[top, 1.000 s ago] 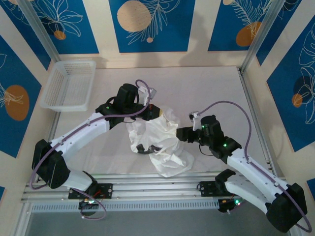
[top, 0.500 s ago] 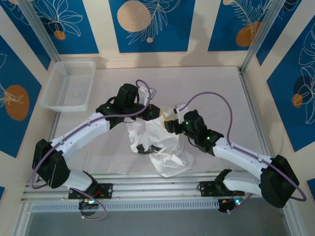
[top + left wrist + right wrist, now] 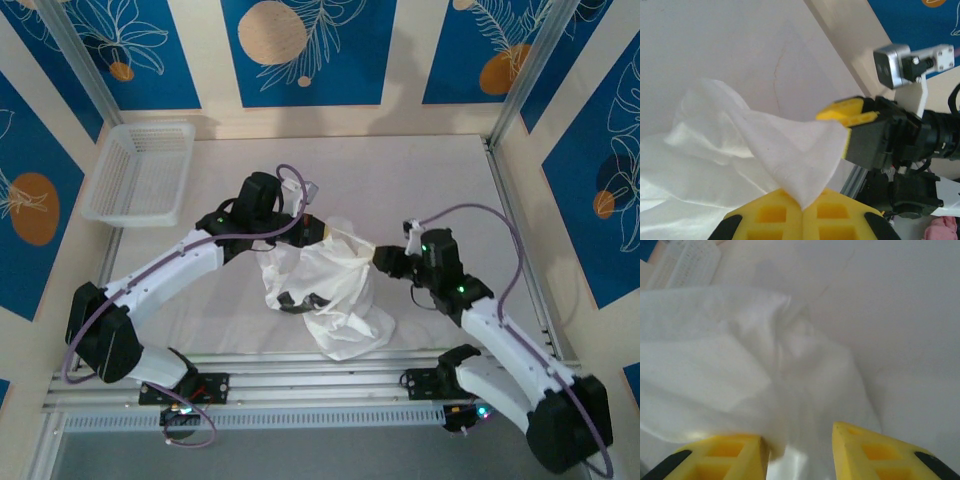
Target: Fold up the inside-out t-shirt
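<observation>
Left fingers (image 3: 785,217) clench a corner of the white shirt (image 3: 335,290) above the counter (image 3: 430,180); right fingers (image 3: 735,457) stand apart with the shirt's edge between them

T-shirt (image 3: 330,290) on table (image 3: 430,170) centre; basket (image 3: 140,175) rear left.

open table (image 3: 430,170) beyond the t-shirt (image 3: 335,290), basket (image 3: 140,170) at far-left corner.

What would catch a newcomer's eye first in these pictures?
The crumpled white t-shirt in the middle of the table, stretched between the two arms. The left gripper is shut on one corner, and the right gripper meets the opposite edge. A white mesh basket stands apart at the far left corner.
</observation>
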